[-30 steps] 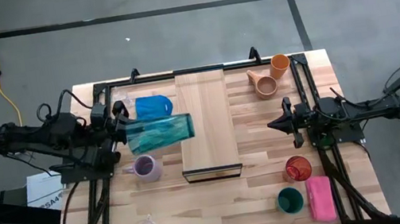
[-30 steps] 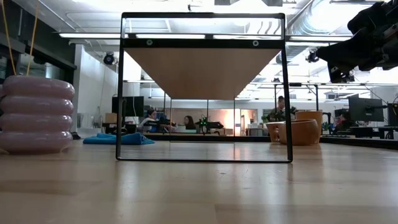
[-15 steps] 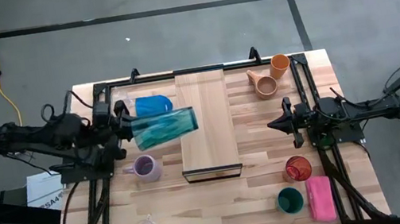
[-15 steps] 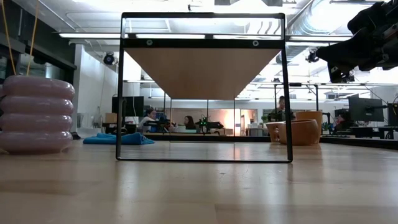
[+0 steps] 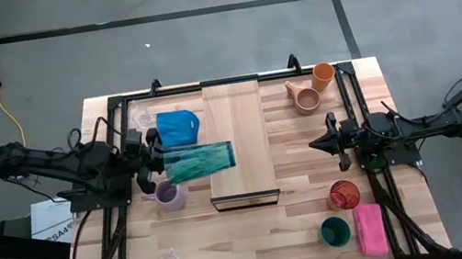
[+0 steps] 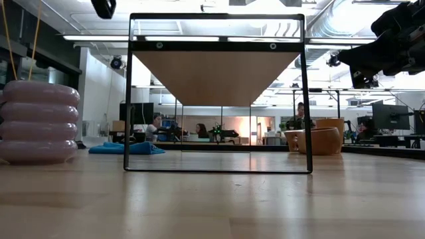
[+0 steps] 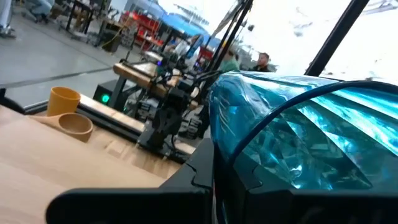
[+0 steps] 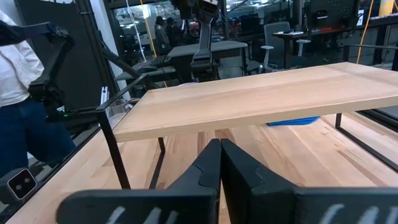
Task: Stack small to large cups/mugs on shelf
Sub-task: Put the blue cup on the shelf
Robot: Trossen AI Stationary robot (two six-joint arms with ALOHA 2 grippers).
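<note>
Since a second ago the left gripper (image 5: 158, 162), pinching the teal tumbler (image 5: 199, 161) sideways, has carried it rightward over the shelf (image 5: 237, 138) edge, frame centre-left. It should upright before release. At right, the right gripper (image 5: 315, 145) waits pressed together.

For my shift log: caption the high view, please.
Left pincer carries tall teal tumbler sideways over light-wood shelf; right pincer waits shut.
</note>
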